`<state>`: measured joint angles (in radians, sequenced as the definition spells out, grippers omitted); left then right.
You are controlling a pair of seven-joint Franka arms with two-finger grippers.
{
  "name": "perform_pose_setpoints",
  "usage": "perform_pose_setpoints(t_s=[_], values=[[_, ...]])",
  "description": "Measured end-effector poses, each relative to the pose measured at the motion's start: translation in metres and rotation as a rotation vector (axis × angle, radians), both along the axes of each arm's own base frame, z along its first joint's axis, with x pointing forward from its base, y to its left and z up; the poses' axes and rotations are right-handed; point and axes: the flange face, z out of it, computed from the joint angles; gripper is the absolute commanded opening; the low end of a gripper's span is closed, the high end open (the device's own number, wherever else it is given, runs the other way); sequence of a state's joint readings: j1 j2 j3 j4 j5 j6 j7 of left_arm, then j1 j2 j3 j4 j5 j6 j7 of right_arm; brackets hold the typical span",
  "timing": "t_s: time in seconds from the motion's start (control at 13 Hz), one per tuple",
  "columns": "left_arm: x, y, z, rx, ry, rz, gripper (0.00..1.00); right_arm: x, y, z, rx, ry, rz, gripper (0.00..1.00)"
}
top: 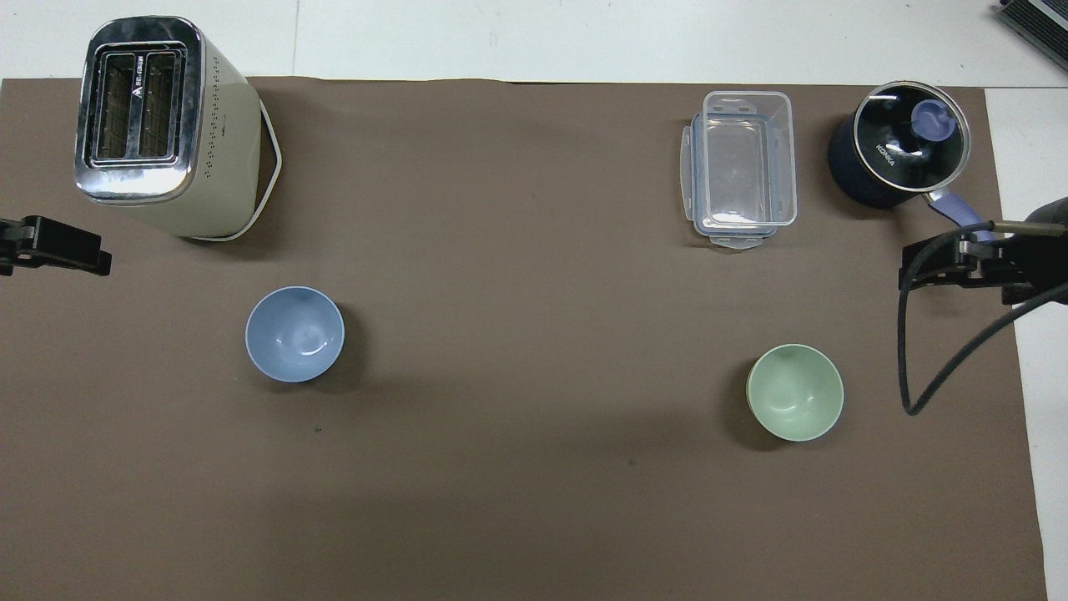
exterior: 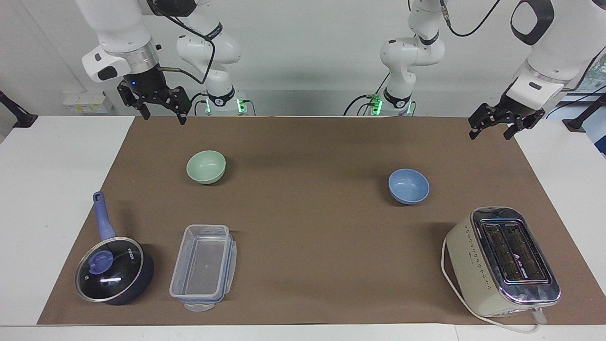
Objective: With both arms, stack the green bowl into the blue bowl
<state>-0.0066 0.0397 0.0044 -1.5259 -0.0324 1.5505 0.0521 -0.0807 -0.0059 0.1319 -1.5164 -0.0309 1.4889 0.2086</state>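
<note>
The green bowl stands upright and empty on the brown mat toward the right arm's end. The blue bowl stands upright and empty toward the left arm's end, well apart from it. My right gripper is open and empty, raised over the mat's edge at the right arm's end, not touching the green bowl. My left gripper is open and empty, raised over the mat's edge at the left arm's end, away from the blue bowl.
A cream toaster stands farther from the robots than the blue bowl. A clear plastic container and a dark-blue lidded saucepan stand farther from the robots than the green bowl.
</note>
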Motion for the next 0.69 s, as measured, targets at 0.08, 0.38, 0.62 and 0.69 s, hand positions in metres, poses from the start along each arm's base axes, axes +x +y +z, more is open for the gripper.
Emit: perform_pose_setpoints(t_s=[0.08, 0.38, 0.62, 0.69], values=[[0.0, 0.0, 0.0, 0.0, 0.001, 0.002, 1.0, 0.0, 0.0, 0.0, 0.0, 0.0, 0.0, 1.0], [-0.002, 0.0, -0.005, 0.0, 0.011, 0.006, 1.0, 0.0, 0.0, 0.0, 0.0, 0.0, 0.0, 1.0], [-0.003, -0.002, -0.013, 0.0, 0.024, 0.003, 1.0, 0.0, 0.0, 0.0, 0.0, 0.0, 0.0, 1.0], [-0.002, -0.002, -0.018, 0.0, 0.03, 0.003, 1.0, 0.0, 0.0, 0.0, 0.0, 0.0, 0.0, 1.0]])
